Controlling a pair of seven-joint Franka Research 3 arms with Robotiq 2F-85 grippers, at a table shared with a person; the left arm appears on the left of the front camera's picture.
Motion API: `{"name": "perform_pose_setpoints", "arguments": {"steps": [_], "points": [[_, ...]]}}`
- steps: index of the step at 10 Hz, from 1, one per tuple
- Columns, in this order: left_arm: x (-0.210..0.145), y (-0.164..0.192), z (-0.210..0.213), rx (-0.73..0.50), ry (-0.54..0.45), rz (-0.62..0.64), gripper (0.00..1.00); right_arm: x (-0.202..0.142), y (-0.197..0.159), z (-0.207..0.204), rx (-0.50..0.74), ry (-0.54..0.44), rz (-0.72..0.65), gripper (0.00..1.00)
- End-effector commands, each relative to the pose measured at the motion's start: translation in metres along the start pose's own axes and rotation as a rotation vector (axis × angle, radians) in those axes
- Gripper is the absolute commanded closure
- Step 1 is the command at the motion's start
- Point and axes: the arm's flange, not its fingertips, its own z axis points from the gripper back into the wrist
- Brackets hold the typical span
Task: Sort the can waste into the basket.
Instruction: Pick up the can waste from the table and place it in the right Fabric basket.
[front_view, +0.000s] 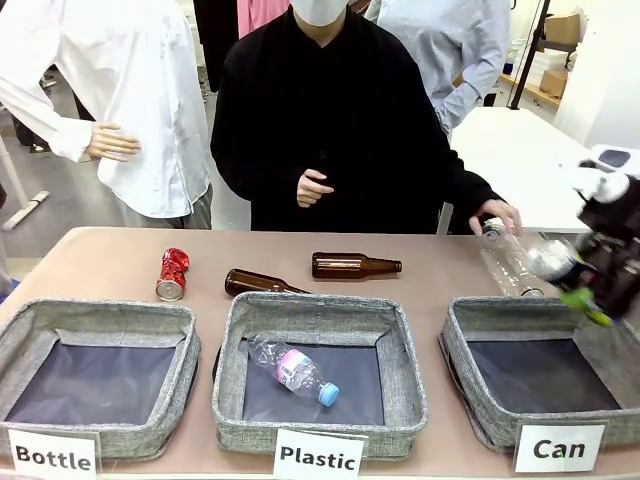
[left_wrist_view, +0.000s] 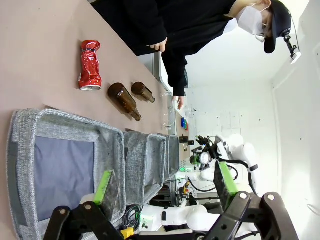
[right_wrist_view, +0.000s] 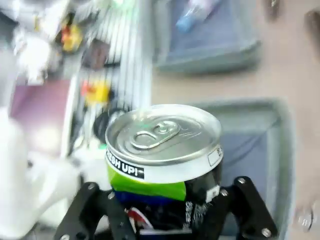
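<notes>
Right gripper (front_view: 592, 278) clamped on dark can (right_wrist_view: 163, 145), apparently over far-right rim of Can basket (front_view: 478, 420). Left gripper (left_wrist_view: 165, 182) jaws apart, holding nothing. Red can (front_view: 172, 274) lies on table (front_view: 90, 255) near brown bottle (front_view: 256, 282). Risk: released this close to rim, can strikes edge, rolls out

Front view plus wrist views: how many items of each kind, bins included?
Cans: 2, the red can on the table and the dark can in the right tool.
Brown glass bottles: 2.
Clear plastic bottles: 2.
Grey bins: 3 (Bottle bin, Plastic bin, Can bin).
Total: 9.
</notes>
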Motion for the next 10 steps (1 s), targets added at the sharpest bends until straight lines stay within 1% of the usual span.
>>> {"name": "perform_pose_setpoints", "arguments": {"steps": [1, 4, 5, 6, 7, 8, 10], "points": [[-0.001, 0.001, 0.001, -0.009, 0.006, -0.023, 0.00, -0.007, 0.010, -0.004, 0.026, 0.132, 0.075, 1.00], [-0.001, 0.001, 0.001, -0.009, 0.006, -0.023, 0.00, -0.010, 0.008, -0.007, 0.027, 0.140, 0.070, 1.00], [-0.001, 0.001, 0.001, -0.009, 0.006, -0.023, 0.00, -0.011, 0.006, -0.006, 0.045, 0.137, 0.070, 0.87], [-0.001, 0.001, 0.001, -0.009, 0.006, -0.023, 0.00, -0.012, 0.004, -0.006, 0.030, 0.114, 0.073, 0.42], [-0.001, 0.001, 0.001, -0.009, 0.006, -0.023, 0.00, -0.013, 0.003, -0.006, 0.036, 0.107, 0.070, 0.29], [-0.001, 0.001, 0.001, -0.009, 0.006, -0.023, 0.00, -0.015, 0.001, -0.005, 0.034, 0.098, 0.058, 0.00], [-0.001, 0.001, 0.001, -0.009, 0.006, -0.023, 0.00, -0.017, -0.003, -0.003, 0.008, 0.060, 0.034, 0.00]]}}
